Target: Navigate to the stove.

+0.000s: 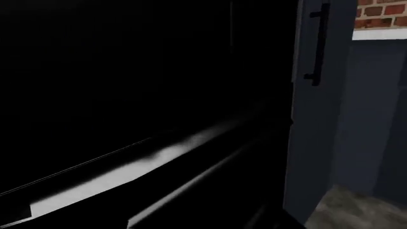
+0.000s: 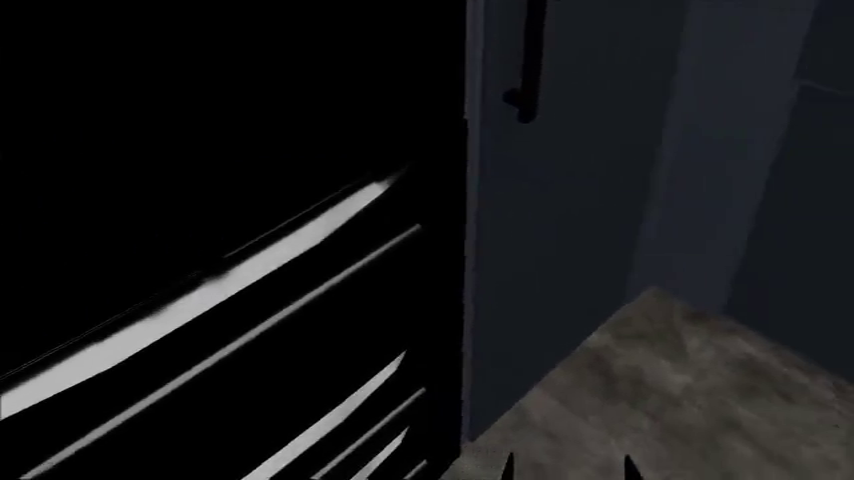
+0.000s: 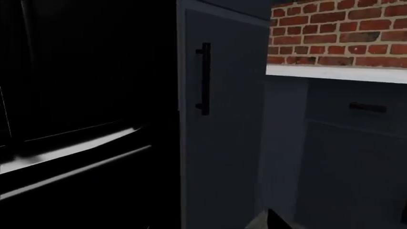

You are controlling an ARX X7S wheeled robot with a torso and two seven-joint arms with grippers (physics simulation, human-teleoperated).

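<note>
Refrigerator (image 2: 200,200): glossy black front, filling the head view's left
Cabinet (image 2: 574,200): blue-grey, touching its side
Jaws: cannot tell, both sides

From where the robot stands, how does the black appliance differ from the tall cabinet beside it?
The black appliance is glossy and near black with bright streaks; the tall cabinet is matte blue-grey. The appliance carries long bars running across its front; the cabinet has one short upright black handle. Both stand side by side on the floor.
</note>
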